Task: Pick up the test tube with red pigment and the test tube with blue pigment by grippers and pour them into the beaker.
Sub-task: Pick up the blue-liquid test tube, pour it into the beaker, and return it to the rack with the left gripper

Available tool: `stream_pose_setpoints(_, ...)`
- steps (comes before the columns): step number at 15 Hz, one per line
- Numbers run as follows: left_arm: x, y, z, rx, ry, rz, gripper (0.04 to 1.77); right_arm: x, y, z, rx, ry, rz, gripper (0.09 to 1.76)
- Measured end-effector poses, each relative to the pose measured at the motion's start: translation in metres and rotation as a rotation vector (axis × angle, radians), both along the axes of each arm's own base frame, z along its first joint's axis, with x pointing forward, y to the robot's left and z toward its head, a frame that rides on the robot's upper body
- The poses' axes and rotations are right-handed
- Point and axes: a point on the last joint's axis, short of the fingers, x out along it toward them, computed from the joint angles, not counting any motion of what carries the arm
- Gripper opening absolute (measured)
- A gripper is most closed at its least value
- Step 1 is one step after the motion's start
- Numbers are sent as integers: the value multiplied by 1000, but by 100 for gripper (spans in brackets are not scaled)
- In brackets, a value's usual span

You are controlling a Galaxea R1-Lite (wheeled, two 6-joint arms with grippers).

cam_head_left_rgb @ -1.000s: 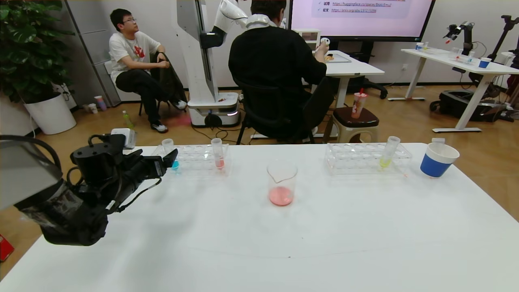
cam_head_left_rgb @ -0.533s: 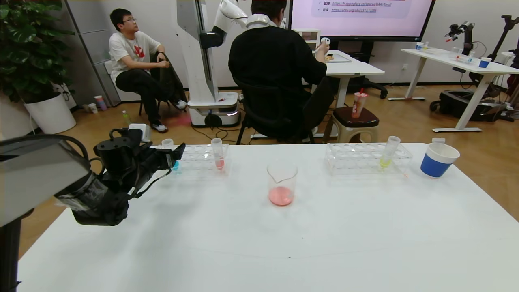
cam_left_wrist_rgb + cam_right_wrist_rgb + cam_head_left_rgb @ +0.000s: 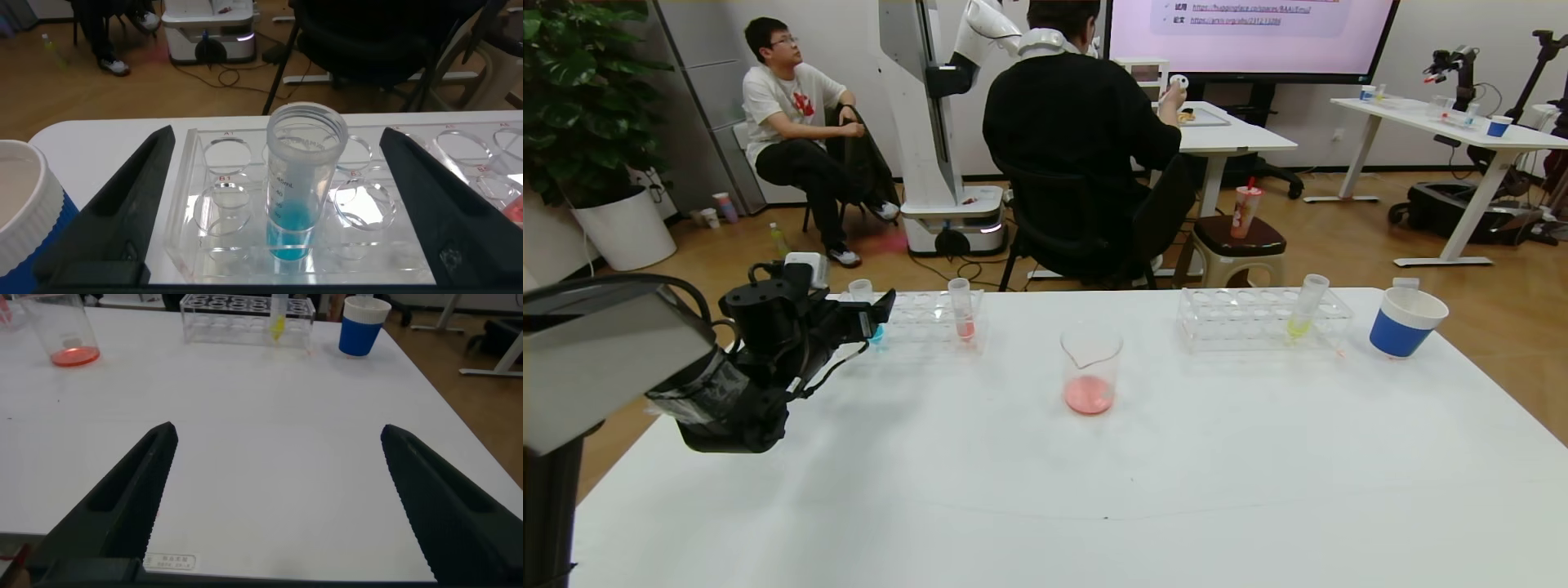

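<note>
The left tool, a black two-fingered claw on a bulky dark arm, stood with its jaws spread wide, one finger on either side of the test tube with blue pigment, a slim clear plastic tube with a little turquoise liquid at its round tip, and touched nothing. That tube stood upright in a clear plastic rack at the far left of the white table, squarely between the fingers in the left wrist view. Further along the same rack stood the test tube with red pigment, upright, its orange-red liquid low in the tip. Out toward the middle of the table sat the beaker, small clear glass with a pouring lip, already holding a shallow layer of pinkish-red liquid. A second clear rack with a yellow-green tube and a blue-and-white paper cup lay well off to the right. The right tool hovered low over bare table at the near edge, jaws equally wide, holding nothing. The risk, as I judged it: closing off-centre would tilt the tube in its hole and drag the light rack, and a loose pinch could let the smooth plastic slip and spill blue before it reached the beaker.
</note>
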Motion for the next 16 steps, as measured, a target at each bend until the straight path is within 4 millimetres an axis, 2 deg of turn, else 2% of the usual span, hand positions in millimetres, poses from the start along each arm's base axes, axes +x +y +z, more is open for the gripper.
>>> stream_pose_setpoints(2,1,-1,0,2,-4,4,175,0,0,0,0,0,0,174)
stream_pose_setpoints(3,2,-2,-1,2,-4,2,170,0,0,0,0,0,0,174)
stream_pose_setpoints(4,2,-2,-1,1,-5,1,150,0,0,0,0,0,0,174)
stream_pose_setpoints(6,2,-3,-1,0,-3,3,71,0,0,0,0,0,0,174)
stream_pose_setpoints(7,2,-3,-1,0,-3,0,39,0,0,0,0,0,0,174)
stream_pose_setpoints(8,2,-3,-2,-1,-2,1,32,0,0,0,0,0,0,174)
stream_pose_setpoints(9,2,-3,-2,0,-1,2,51,0,0,0,0,0,0,174)
stream_pose_setpoints(16,5,-3,2,0,-8,4,51,0,0,0,0,0,0,174)
